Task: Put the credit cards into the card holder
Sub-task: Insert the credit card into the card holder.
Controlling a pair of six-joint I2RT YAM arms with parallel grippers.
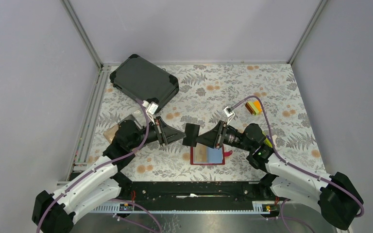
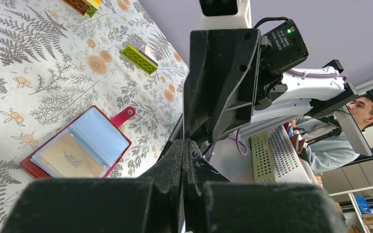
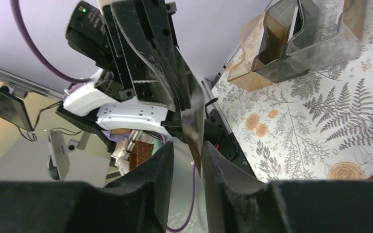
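Observation:
The red card holder (image 1: pixel 193 160) lies open on the table below both grippers, with a tan card (image 1: pixel 202 154) and a light blue card (image 1: pixel 215 156) in it. It also shows in the left wrist view, the card holder's red rim (image 2: pixel 28 167) at the lower left. My left gripper (image 1: pixel 180 135) is shut on a dark credit card (image 1: pixel 191 134), held roughly flat above the table. The free end of that dark card (image 3: pixel 193 116) reaches between the fingers of my right gripper (image 3: pixel 187 151). It lies against one finger, with a gap to the other.
A large dark hard-shell case (image 1: pixel 144 81) sits at the back left. A clear compartmented box (image 3: pixel 296 43) stands by the left arm. Small coloured blocks (image 1: pixel 253 108) lie at the right, and a green block (image 2: pixel 139 59) lies near the right arm.

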